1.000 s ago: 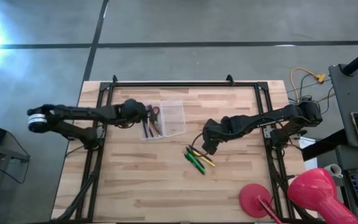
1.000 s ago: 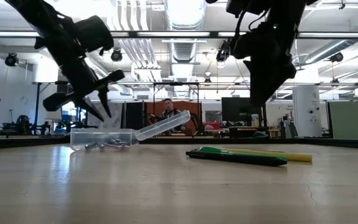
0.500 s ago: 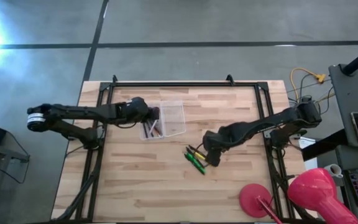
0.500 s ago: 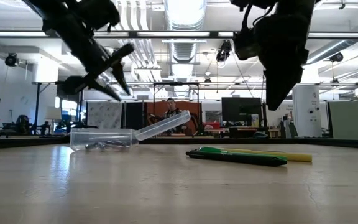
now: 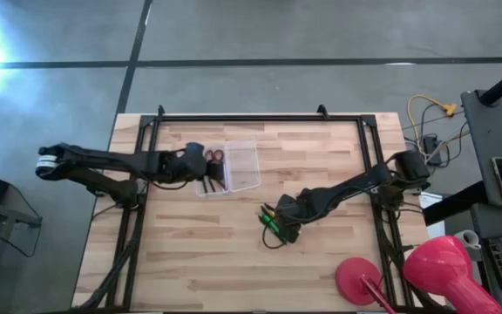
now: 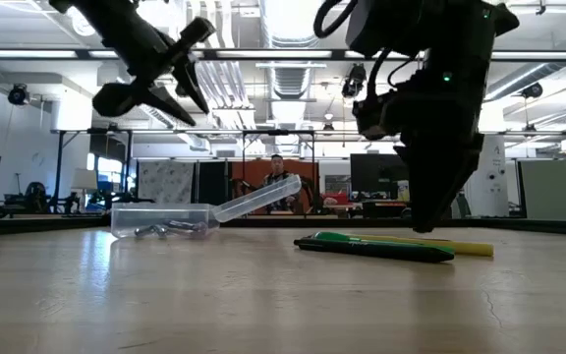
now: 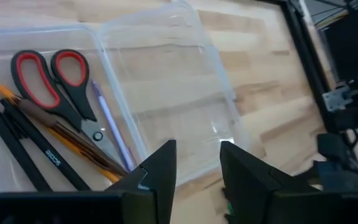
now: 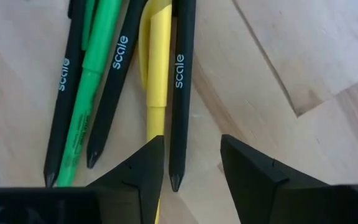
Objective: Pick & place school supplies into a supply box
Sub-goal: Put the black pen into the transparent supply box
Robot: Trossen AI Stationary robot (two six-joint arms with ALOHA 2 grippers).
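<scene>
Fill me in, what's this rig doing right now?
It's packing school supplies. The clear box already holds the scissors and some pens. The right end effector, open, is low over the pens lying loose on the table. The left end effector hangs open above the box, holding nothing.

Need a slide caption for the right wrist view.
Right gripper, jaws open, poised over a yellow pen and a black pen lying beside a green pen on the wooden table.

Scissors (image 7: 53, 81) in supply box (image 5: 241, 167), pens (image 5: 274, 225) right
</scene>
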